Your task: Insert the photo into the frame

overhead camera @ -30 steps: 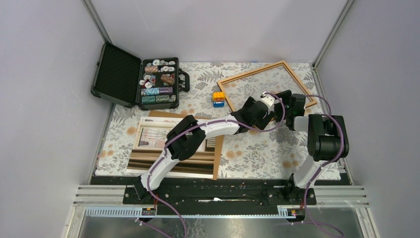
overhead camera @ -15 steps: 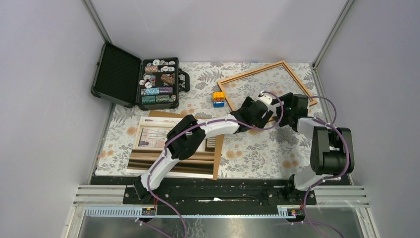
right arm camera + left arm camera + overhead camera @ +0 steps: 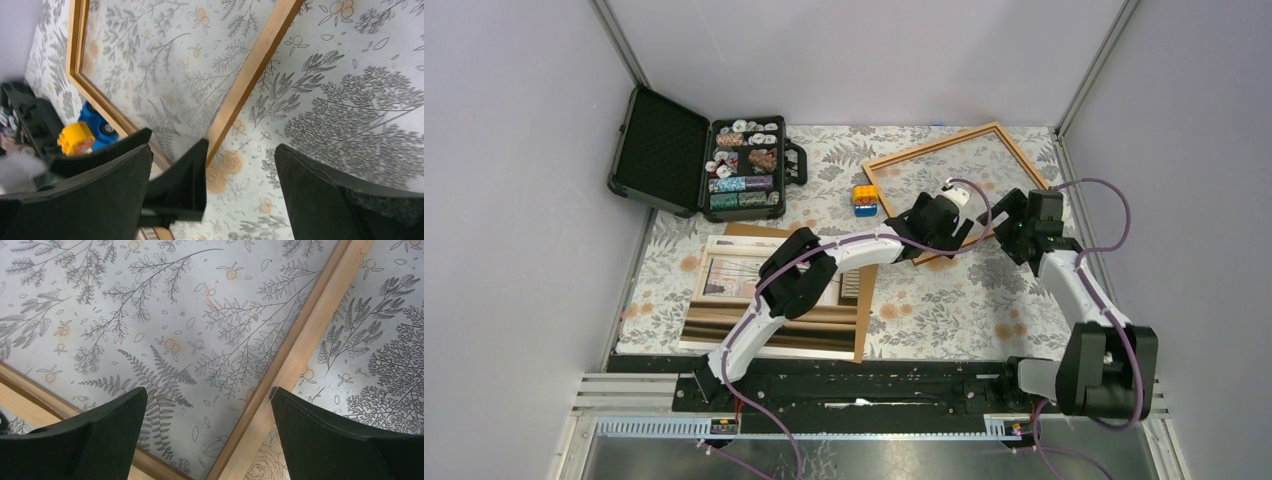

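The frame (image 3: pixel 934 145) lies flat on the floral cloth at the back right, with nothing inside it. My left gripper (image 3: pixel 959 235) hangs open over its near corner; in the left wrist view one wooden rail (image 3: pixel 300 340) runs diagonally up between the black fingers (image 3: pixel 100 435), untouched. My right gripper (image 3: pixel 1006 232) is open too, just right of the left one, above the cloth beside the same rail (image 3: pixel 255 65). The photo (image 3: pixel 724 272) lies face up at the front left on a brown backing board (image 3: pixel 859 335), partly covered by the left arm.
An open black case (image 3: pixel 744 165) of chips sits at the back left. A yellow and blue toy (image 3: pixel 865 199) stands left of the frame. Grey walls close in both sides. In the right wrist view a left gripper finger (image 3: pixel 187 180) sits between my own fingers.
The right arm has unfolded, its elbow swinging down and right, and its gripper has shifted slightly right. The left gripper has barely moved. Both stay open; the frame has not moved.
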You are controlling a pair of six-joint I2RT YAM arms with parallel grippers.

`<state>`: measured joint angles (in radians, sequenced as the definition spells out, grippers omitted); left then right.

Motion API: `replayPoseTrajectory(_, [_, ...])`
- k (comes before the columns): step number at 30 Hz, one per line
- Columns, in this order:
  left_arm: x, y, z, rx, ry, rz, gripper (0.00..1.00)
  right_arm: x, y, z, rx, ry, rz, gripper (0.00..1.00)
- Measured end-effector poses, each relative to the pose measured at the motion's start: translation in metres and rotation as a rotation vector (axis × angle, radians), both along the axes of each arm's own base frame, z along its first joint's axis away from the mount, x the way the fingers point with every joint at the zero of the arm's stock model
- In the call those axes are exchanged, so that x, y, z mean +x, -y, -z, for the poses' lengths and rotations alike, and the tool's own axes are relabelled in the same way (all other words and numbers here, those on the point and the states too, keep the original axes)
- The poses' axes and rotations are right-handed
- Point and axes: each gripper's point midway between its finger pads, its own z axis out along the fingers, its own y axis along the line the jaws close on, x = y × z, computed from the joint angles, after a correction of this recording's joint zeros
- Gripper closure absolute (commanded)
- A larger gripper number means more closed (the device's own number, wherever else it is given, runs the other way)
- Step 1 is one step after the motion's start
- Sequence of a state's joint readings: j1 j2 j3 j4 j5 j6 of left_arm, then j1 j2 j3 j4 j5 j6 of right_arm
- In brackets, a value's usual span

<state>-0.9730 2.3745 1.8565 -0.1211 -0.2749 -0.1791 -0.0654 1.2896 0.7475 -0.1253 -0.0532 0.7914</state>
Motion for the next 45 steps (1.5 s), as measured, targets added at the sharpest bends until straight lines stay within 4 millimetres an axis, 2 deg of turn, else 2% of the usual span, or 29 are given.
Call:
replayPoseTrajectory(4, [0.0,0.001,0.002,-0.033,-0.029,0.026,0.01,-0.015,0.002,-0.022,-0.094,0.048,-0.088,0.0])
replayPoseTrajectory(7, [-0.003,0.001,0.004,-0.061,-0.055,0.053,0.01,-0.022,0.001,-0.031,-0.131,0.074,-0.138,0.0])
replayPoseTrajectory(11, [-0.01,0.001,0.005,-0.091,-0.105,0.094,0.01,-0.03,0.0,-0.019,-0.145,0.025,-0.175,0.0])
replayPoseTrajectory(15, [-0.028,0.003,0.001,-0.124,-0.166,0.164,0.01,-0.041,-0.002,0.001,-0.131,-0.069,-0.198,0.0])
replayPoseTrajectory(19, [-0.045,0.002,-0.019,-0.167,-0.196,0.21,0.01,-0.044,-0.003,0.005,-0.129,-0.088,-0.212,0.0])
replayPoseTrajectory(22, [-0.059,-0.008,-0.041,-0.199,-0.199,0.227,0.01,-0.043,-0.003,0.01,-0.129,-0.108,-0.217,0.0])
replayPoseTrajectory(26, [-0.071,-0.026,-0.082,-0.278,-0.152,0.22,0.01,-0.036,-0.003,0.014,-0.118,-0.133,-0.212,0.0])
replayPoseTrajectory(29, [-0.078,-0.045,-0.109,-0.341,-0.1,0.189,0.01,-0.027,-0.006,0.017,-0.095,-0.138,-0.217,0.05])
replayPoseTrajectory(32, [-0.078,-0.062,-0.126,-0.386,-0.044,0.128,0.01,-0.013,-0.016,0.022,-0.044,-0.148,-0.245,0.09])
replayPoseTrajectory(34, [-0.074,-0.07,-0.131,-0.414,-0.009,0.088,0.01,-0.005,-0.024,0.028,-0.025,-0.165,-0.267,0.16])
replayPoseTrajectory(37, [-0.071,-0.085,-0.123,-0.428,0.023,0.02,0.01,0.005,-0.047,0.037,-0.004,-0.183,-0.331,0.34])
replayPoseTrajectory(41, [-0.067,-0.105,-0.101,-0.412,0.042,-0.063,0.01,0.005,-0.068,0.044,0.045,-0.193,-0.377,0.56])
replayPoseTrajectory(45, [-0.064,-0.116,-0.089,-0.413,0.028,-0.107,0.01,0.012,-0.078,0.042,0.098,-0.159,-0.381,0.59])
